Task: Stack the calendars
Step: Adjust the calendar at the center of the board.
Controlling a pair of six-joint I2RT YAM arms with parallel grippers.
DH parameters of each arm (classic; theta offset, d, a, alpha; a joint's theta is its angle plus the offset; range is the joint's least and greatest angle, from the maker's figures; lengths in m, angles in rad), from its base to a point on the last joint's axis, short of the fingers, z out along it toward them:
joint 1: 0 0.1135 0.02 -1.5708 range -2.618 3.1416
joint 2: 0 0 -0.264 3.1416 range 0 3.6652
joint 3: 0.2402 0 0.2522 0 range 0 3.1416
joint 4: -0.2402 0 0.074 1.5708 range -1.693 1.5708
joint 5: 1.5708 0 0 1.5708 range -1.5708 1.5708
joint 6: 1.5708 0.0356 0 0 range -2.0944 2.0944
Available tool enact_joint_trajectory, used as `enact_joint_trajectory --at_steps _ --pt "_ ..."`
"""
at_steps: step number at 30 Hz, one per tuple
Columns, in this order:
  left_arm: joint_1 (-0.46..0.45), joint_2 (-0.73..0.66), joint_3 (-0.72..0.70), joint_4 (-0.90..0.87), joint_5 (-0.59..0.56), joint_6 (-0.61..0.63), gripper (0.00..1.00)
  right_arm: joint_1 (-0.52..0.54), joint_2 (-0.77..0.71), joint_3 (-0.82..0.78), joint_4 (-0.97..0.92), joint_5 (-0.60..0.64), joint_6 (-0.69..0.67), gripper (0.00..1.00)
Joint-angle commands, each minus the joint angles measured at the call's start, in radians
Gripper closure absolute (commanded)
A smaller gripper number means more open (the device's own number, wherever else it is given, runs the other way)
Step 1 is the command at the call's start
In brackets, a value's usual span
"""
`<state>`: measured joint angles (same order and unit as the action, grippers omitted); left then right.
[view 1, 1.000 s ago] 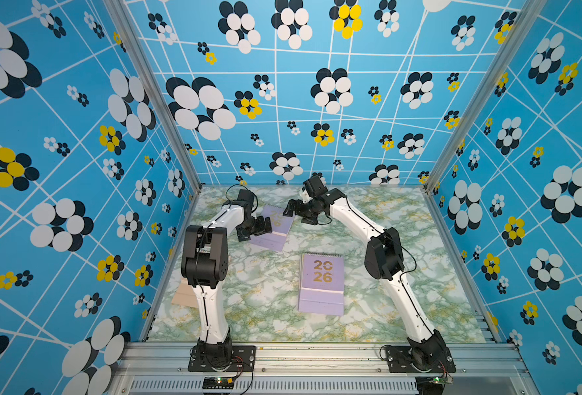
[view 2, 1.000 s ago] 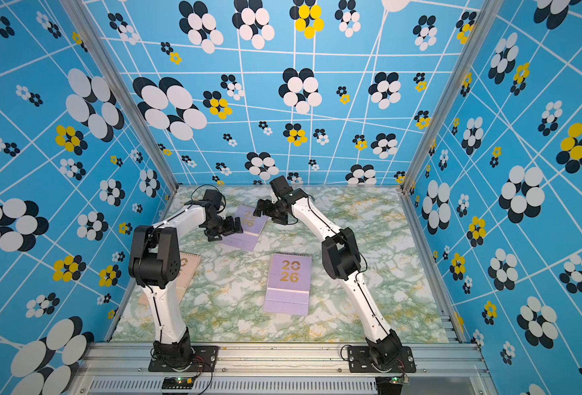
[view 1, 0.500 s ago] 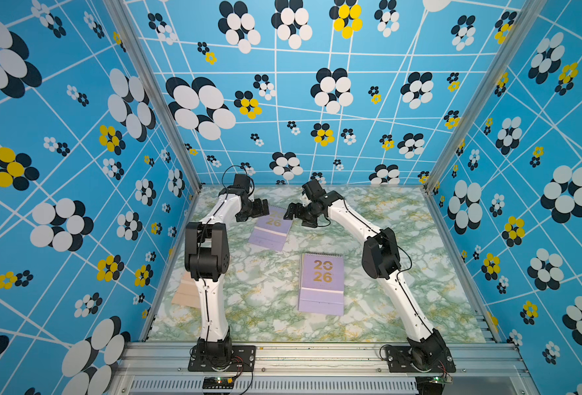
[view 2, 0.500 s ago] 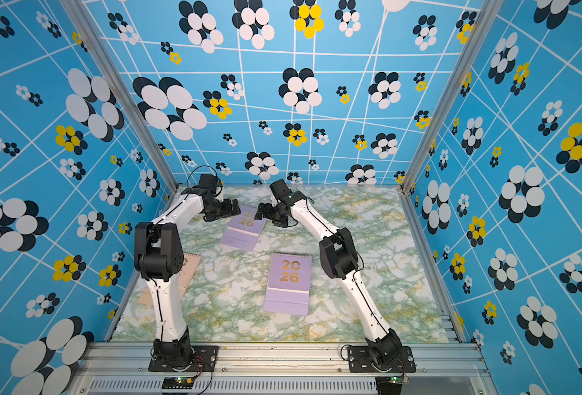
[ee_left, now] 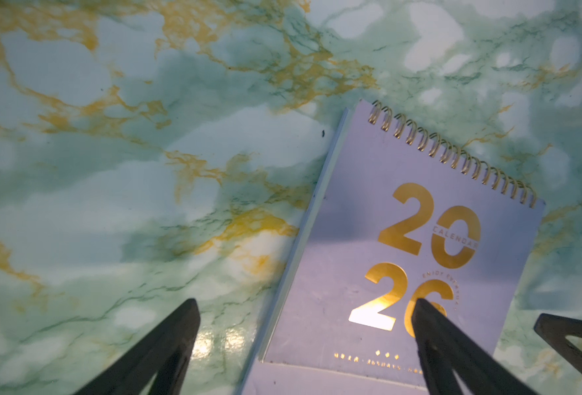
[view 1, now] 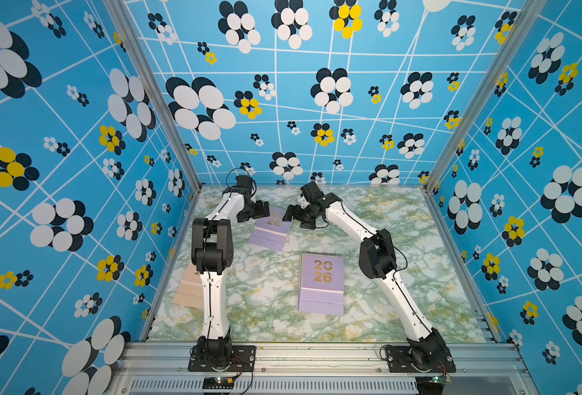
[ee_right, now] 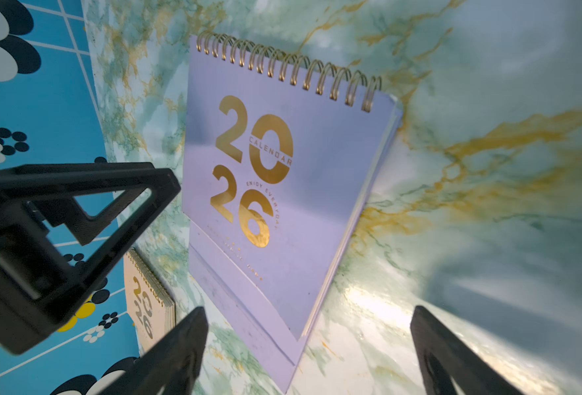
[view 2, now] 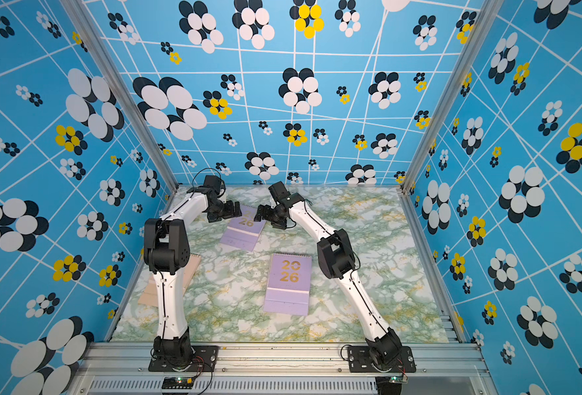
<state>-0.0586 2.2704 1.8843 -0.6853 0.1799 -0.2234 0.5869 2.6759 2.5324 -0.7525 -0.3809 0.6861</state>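
Three calendars lie flat on the marble table. A lavender one sits at the far middle, a second lavender one nearer the front. A peach one lies at the left, partly hidden by the left arm. My left gripper hangs open over the far calendar's left edge. My right gripper stands open at that calendar's right side, facing the left gripper. Neither holds anything.
Blue flower-patterned walls close the table on the left, far and right sides. The peach calendar lies against the left wall. An aluminium rail with both arm bases runs along the front edge.
My left gripper has swung from the far calendar's left side up toward its far left corner. The right gripper has hardly moved. The calendars lie where they were.
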Motion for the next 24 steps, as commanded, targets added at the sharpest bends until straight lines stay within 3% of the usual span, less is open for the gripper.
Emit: enact_joint_trajectory --at_steps 1,24 --pt "-0.003 0.032 0.019 -0.023 0.019 0.007 0.02 0.014 0.026 0.037 -0.004 -0.028 0.030 0.06" --pt "-0.035 0.003 -0.112 0.046 0.087 -0.022 0.04 0.060 0.068 0.064 0.035 -0.049 0.132 0.06"
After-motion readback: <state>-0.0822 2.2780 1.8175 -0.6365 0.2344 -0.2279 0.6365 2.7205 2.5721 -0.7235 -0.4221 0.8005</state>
